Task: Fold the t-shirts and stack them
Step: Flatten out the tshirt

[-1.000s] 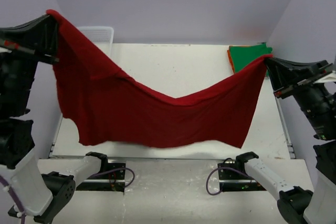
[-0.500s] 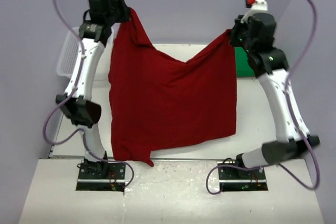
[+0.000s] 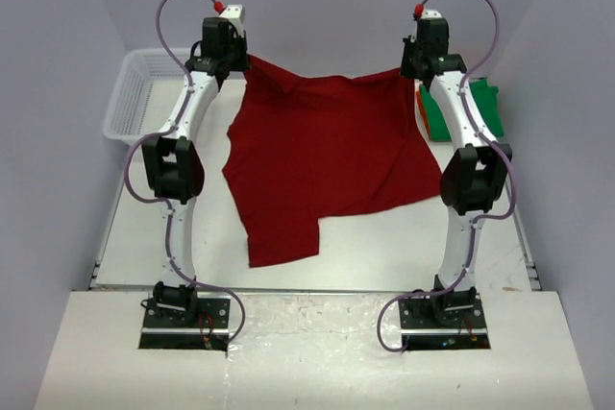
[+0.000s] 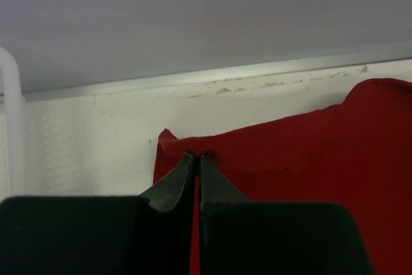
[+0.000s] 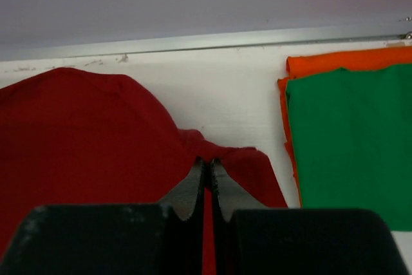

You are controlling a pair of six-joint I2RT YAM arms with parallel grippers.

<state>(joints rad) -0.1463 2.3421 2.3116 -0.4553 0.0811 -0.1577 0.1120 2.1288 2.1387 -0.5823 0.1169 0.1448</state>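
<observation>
The dark red t-shirt (image 3: 327, 156) lies spread over the middle of the table, its far edge stretched between my two grippers. My left gripper (image 3: 240, 62) is shut on its far left corner, as the left wrist view (image 4: 196, 156) shows. My right gripper (image 3: 411, 70) is shut on its far right corner, as the right wrist view (image 5: 207, 161) shows. The dark red t-shirt fills the lower part of both wrist views (image 4: 309, 159) (image 5: 90, 133). The bright green t-shirt (image 3: 480, 108) lies folded on the orange t-shirt (image 5: 341, 61) at the far right; the green one also shows in the right wrist view (image 5: 351, 140).
A white mesh basket (image 3: 139, 93) stands at the far left of the table, its rim at the left of the left wrist view (image 4: 9, 114). Both arms reach far out toward the back wall. The table's far edge (image 4: 257, 72) is just beyond the grippers.
Both grippers have carried the red t-shirt from hanging in the air to the far side and lowered it, so it now lies spread on the table.
</observation>
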